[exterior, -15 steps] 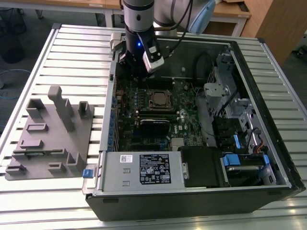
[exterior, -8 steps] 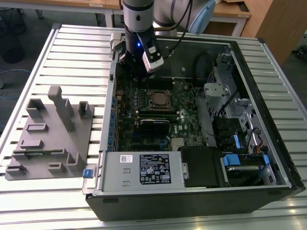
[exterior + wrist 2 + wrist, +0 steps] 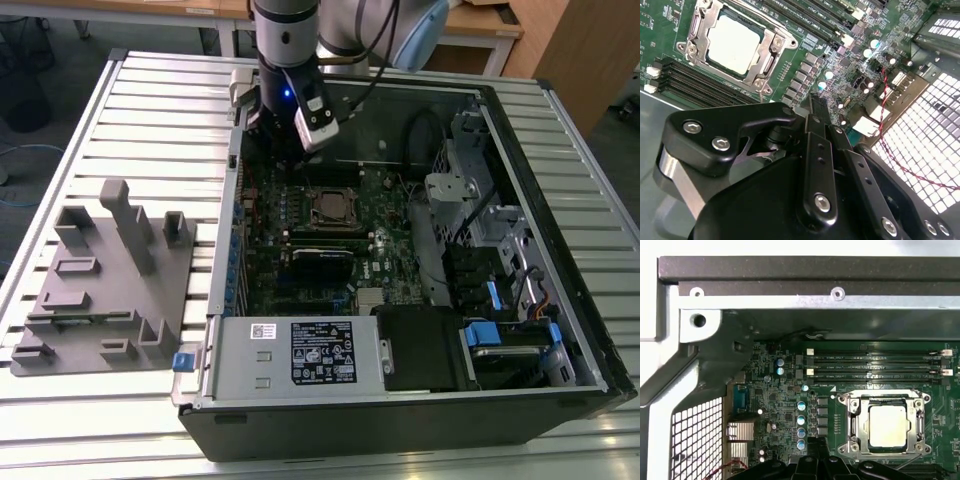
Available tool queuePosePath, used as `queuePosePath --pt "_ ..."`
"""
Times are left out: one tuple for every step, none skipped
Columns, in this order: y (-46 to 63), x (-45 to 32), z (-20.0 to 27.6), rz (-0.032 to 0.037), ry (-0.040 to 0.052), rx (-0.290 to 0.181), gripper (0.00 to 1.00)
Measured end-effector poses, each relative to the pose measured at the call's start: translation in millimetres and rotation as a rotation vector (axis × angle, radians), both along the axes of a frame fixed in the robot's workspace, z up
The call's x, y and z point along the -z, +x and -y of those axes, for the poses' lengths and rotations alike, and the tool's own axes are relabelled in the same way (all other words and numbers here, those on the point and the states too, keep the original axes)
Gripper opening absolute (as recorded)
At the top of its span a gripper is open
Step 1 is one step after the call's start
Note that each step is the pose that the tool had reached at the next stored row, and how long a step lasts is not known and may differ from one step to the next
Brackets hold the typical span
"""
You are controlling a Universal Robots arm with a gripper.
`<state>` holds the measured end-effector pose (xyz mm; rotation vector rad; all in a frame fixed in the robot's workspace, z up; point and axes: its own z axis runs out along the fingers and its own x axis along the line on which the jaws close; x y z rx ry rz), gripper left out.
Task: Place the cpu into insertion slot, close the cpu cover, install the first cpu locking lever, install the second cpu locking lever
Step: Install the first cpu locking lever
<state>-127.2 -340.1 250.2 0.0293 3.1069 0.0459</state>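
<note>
Hovering near the insertion slot (image 3: pixel 690 48), the tool (image 3: pixel 812 103), fingers (image 3: pixel 817 150) pressed together and empty, stands clear of the cpu (image 3: pixel 735 42), seated flat there and apparently held down by the lowered cpu cover (image 3: pixel 769 64).

**Tally of parts**

One open black metal computer case (image 3: pixel 400 430); one green circuit board (image 3: pixel 392 228); one flat, silvery-grey square cpu (image 3: pixel 887 426); one thin silvery metal cpu cover (image 3: pixel 855 424); one grey moulded fixture tray (image 3: pixel 100 305).
</note>
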Motion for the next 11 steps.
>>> queuePosePath --pt "-0.3 0.1 -1.0 0.0000 0.0000 0.000 0.10" --pt "-0.4 0.2 -2.3 -0.0001 -0.0001 0.000 0.10" --pt "-0.4 0.2 -3.5 -0.0001 -0.0001 0.001 0.10" --pt "-0.4 0.3 -4.2 0.0000 0.0000 0.001 0.10" --pt "-0.4 0.2 -4.5 -0.0001 -0.0001 0.002 0.10" --pt "-0.4 0.2 -4.7 -0.0001 0.0000 0.002 0.10" --pt "-0.4 0.2 -4.9 -0.0001 -0.0001 0.002 0.10" --pt "-0.4 0.1 -5.2 -0.0001 0.0000 0.003 0.10" --pt "-0.5 -0.1 -5.5 -0.0001 -0.0001 0.003 0.10" --pt "-0.4 -0.2 -5.8 0.0000 0.0000 0.003 0.10" --pt "-0.4 -0.4 -6.2 -0.0001 0.0004 0.003 0.10"
